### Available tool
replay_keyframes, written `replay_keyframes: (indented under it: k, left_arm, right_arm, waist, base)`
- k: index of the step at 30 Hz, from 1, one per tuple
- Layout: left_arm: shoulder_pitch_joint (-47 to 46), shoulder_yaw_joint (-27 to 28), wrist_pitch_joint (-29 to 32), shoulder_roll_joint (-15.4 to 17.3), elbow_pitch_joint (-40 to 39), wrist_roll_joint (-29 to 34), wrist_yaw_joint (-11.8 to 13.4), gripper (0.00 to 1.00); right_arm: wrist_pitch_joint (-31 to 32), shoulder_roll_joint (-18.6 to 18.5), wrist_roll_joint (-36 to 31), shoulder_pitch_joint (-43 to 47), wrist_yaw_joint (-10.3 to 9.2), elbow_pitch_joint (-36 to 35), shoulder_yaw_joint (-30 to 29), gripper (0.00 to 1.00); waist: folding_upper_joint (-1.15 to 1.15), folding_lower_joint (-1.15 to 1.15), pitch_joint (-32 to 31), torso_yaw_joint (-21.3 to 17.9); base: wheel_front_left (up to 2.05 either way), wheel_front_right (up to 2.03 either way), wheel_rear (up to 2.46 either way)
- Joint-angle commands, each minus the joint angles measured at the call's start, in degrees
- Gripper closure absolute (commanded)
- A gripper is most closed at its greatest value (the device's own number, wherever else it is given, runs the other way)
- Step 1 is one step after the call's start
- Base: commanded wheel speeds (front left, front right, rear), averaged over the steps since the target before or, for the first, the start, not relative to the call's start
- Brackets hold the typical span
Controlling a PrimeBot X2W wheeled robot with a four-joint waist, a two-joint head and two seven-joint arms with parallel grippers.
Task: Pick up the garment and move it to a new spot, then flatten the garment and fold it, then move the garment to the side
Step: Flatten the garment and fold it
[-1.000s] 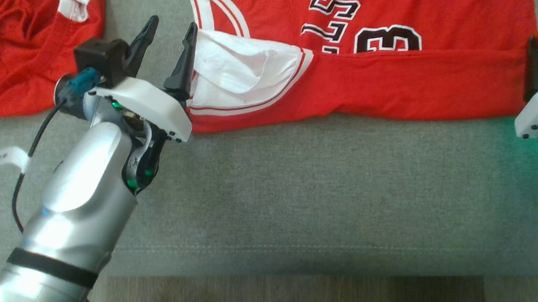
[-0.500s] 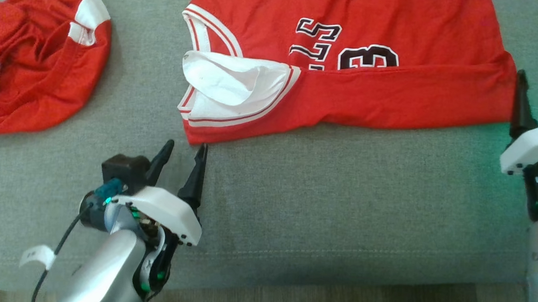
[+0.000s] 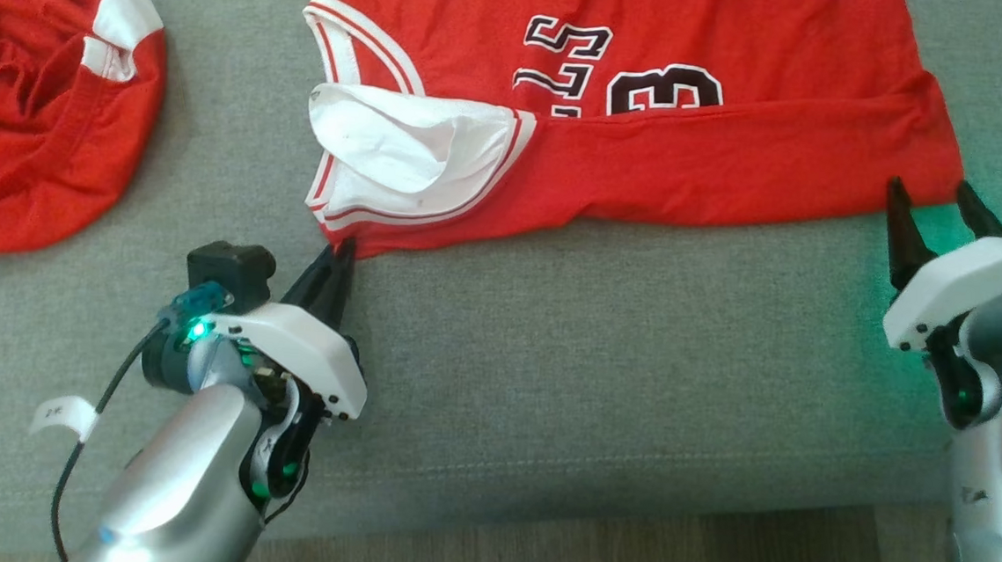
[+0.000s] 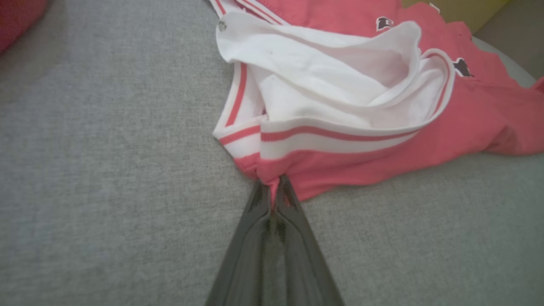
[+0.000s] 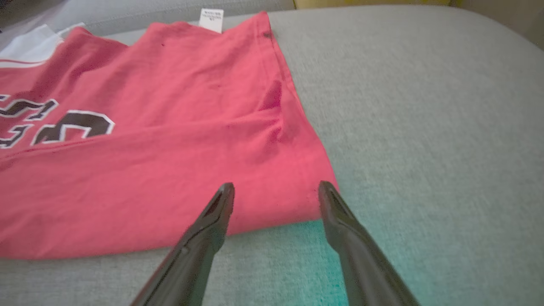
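1. Since half a second ago my left gripper (image 3: 337, 254) has closed: its fingers stood apart just short of the near corner of the jersey (image 3: 695, 153), and now they press together on that corner.
2. At ten o'clock in my head view a second red cloth (image 3: 37, 107) with white patches lies crumpled on the grey cushion (image 3: 592, 367), well apart from my left arm.
3. From seven o'clock my left forearm reaches toward twelve; a dark cable (image 3: 66, 480) with a white paper tag (image 3: 61, 416) hangs at its eight o'clock side.
4. Along my left wrist view the two dark fingers meet at their tips and pinch a small fold of red fabric, the corner just under the striped band (image 4: 340, 142) of white and red.
5. The jersey lies flat on the cushion from eleven to two o'clock of the head view, its near edge folded over the lower part of the black numerals (image 3: 664, 90), its white inner side gaping at the left end.
6. At three o'clock my right gripper (image 3: 927, 186) stands with fingers spread wide and nothing between them, tips up by the jersey's right corner; in the right wrist view one tip lies over the red hem, the other at the very corner, and I cannot tell whether either touches the cloth.
7. A white label (image 5: 211, 19) sticks out from the jersey's far corner at eleven o'clock of that view.
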Motion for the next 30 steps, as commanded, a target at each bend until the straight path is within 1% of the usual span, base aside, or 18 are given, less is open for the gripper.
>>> replay_keyframes:
  k: [1, 6, 13, 17, 18, 20, 21, 22, 30]
  left_arm:
    - [-1.76, 1.89, -0.27, 1.45, -0.70, -0.16, -0.36, 1.00]
    - [-2.41, 1.83, -1.07, 1.77, -0.44, -0.11, -0.84, 1.00]
    - [-2.62, 1.87, -1.33, 2.82, -0.72, 0.09, -0.64, 1.00]
    - [-2.71, 1.83, -1.26, 3.09, -0.98, 0.10, -0.52, 1.00]
    - [-2.71, 1.81, -1.24, 3.18, -1.05, 0.10, -0.48, 1.00]
    - [-2.69, 1.77, -1.20, 3.34, -1.10, 0.04, -0.47, 1.00]
    - [-2.69, 1.74, -1.18, 3.42, -1.10, 0.02, -0.47, 1.00]
    - [-2.68, 1.72, -1.20, 3.47, -1.09, 0.00, -0.47, 1.00]
    - [-1.92, 1.80, -2.39, 3.80, -2.14, -0.42, -0.57, 1.00]
  right_arm:
    - [0.31, -0.74, -0.13, -0.63, -0.02, -1.21, 0.39, 0.00]
    - [1.59, -1.06, -2.31, -1.39, -0.02, 2.25, -2.00, 0.00]
    - [0.74, -1.63, -5.29, -3.88, -0.02, 6.65, -4.92, 0.00]
    - [0.04, -1.35, -6.10, -4.68, -0.02, 7.68, -5.86, 0.00]
    - [-0.04, -1.22, -6.14, -4.90, -0.02, 7.99, -5.92, 0.05]
    - [-0.07, -1.08, -5.99, -5.24, -0.02, 8.60, -5.86, 0.52]
    - [-0.07, -1.09, -5.82, -5.41, -0.02, 8.91, -5.76, 0.67]
    - [-0.13, -1.11, -5.52, -5.59, -0.02, 9.19, -5.66, 1.00]
    - [-1.17, -2.31, -3.30, -5.35, -0.02, 10.28, -4.10, 1.00]
  waist:
    - [0.00, 0.00, 0.01, 0.17]
    - [0.00, 0.00, -0.02, 1.19]
    - [0.00, 0.00, 0.08, 2.11]
    - [0.00, 0.00, 0.08, 2.40]
    - [0.00, 0.00, 0.07, 2.43]
    - [0.00, 0.00, 0.01, 2.45]
    - [0.00, 0.00, -0.02, 2.46]
    - [0.00, 0.00, -0.05, 2.46]
    - [0.00, 0.00, -1.22, 2.33]
  base:
    - [0.00, 0.00, 0.00]
    - [0.00, 0.00, 0.00]
    - [0.00, 0.00, 0.00]
    - [0.00, 0.00, 0.00]
    - [0.00, 0.00, 0.00]
    - [0.00, 0.00, 0.00]
    - [0.00, 0.00, 0.00]
    - [0.00, 0.00, 0.00]
    - [0.00, 0.00, 0.00]
